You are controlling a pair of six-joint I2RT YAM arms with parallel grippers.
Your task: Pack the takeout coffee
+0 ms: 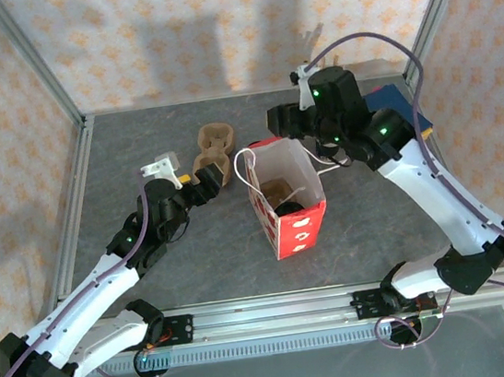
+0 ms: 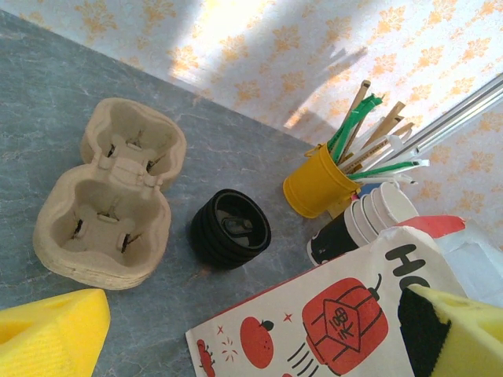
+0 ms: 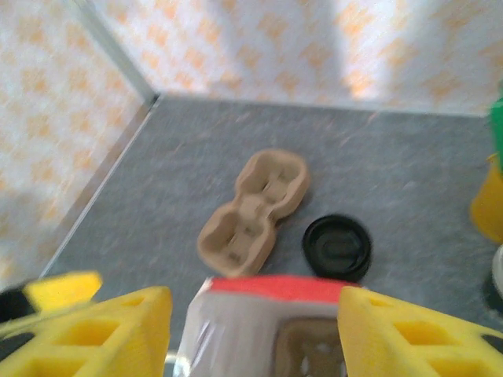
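Nearest: left tool (image 2: 251, 330), spread wide, holding nothing, beside the paper bag (image 1: 299, 229). Down inside the bag: the takeout coffee (image 1: 290, 209), black lid up. Over the bag's mouth: right tool (image 3: 255, 306), parted, gripping nothing. Farther on the surface (image 1: 135, 148): pulp cup carrier (image 2: 110, 204), stack of black lids (image 2: 230, 229).

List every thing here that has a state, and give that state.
paper bag, upright, mouth open
takeout coffee, lidded, inside the bag
pulp cup carrier, empty, lying flat
black lids, stacked
yellow cup, upright, holding stirrers
paper cups, nested, lidless
left hand, open, empty
right hand, open, empty, over the bag
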